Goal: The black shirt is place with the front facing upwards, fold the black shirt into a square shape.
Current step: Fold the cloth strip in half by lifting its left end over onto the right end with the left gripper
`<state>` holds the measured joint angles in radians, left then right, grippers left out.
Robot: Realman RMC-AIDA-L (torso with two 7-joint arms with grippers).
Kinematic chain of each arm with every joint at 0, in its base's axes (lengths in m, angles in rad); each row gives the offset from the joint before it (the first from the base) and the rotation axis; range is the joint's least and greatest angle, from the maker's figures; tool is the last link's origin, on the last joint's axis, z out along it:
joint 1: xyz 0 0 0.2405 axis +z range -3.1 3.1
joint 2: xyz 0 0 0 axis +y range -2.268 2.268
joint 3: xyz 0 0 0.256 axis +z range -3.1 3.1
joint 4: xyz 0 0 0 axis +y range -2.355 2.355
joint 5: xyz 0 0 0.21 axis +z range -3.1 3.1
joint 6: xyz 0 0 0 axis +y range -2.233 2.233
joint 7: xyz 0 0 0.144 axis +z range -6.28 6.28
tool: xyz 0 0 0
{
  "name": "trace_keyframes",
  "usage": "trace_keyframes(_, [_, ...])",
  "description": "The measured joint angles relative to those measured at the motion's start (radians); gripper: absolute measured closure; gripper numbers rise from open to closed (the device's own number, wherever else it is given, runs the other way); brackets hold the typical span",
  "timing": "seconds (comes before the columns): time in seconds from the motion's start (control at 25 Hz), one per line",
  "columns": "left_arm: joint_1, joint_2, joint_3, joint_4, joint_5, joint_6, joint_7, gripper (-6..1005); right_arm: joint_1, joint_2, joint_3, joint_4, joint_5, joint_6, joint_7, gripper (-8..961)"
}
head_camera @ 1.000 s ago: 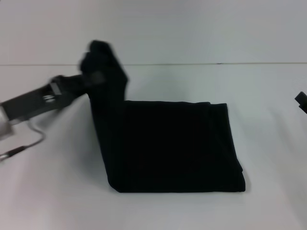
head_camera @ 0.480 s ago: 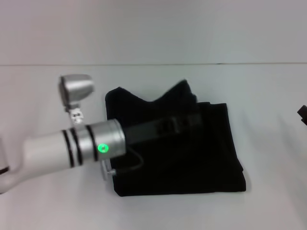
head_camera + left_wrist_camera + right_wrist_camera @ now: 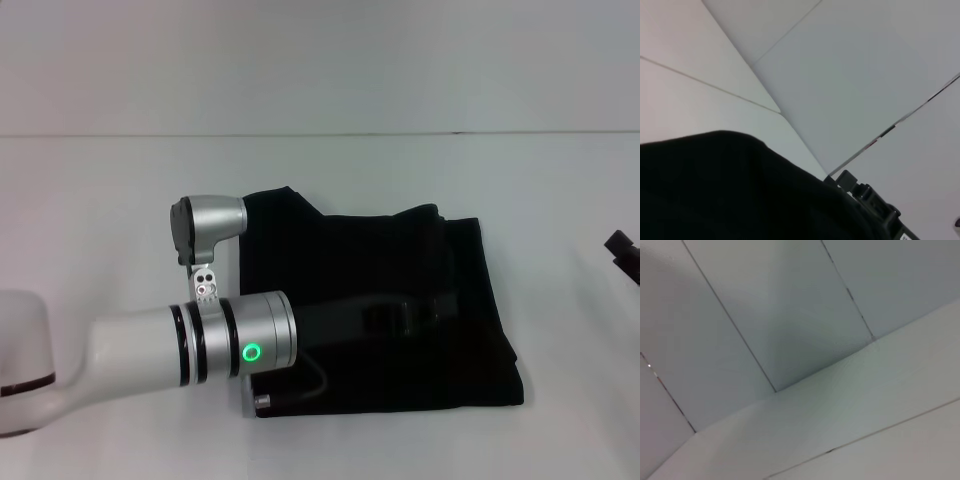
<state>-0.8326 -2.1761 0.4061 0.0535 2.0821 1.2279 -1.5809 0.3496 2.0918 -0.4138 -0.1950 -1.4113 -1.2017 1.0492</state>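
Since a second ago, we note the left flap now lies carried over onto the body of the large black fabric shirt [image 3: 400,300], a near-square stack at the white worktop's [image 3: 560,200] centre. Our left gripper [image 3: 440,305] reaches across it to lay that fold; its grip we cannot tell. Right gripper [image 3: 622,250] moves slowly at the right edge.
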Motion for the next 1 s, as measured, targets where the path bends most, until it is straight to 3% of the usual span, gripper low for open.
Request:
trace_keyframes(0.76, [-0.015, -0.001, 0.008, -0.144, 0.030, -0.207, 0.106, 896, 0.020, 0.000, -0.032, 0.017, -0.002, -0.005, 0.003, 66])
trace_keyframes(1.0, [-0.018, -0.001, 0.002, -0.125, 0.024, -0.098, 0.099, 671, 0.028, 0.000, -0.037, 0.017, -0.002, -0.005, 0.004, 66])
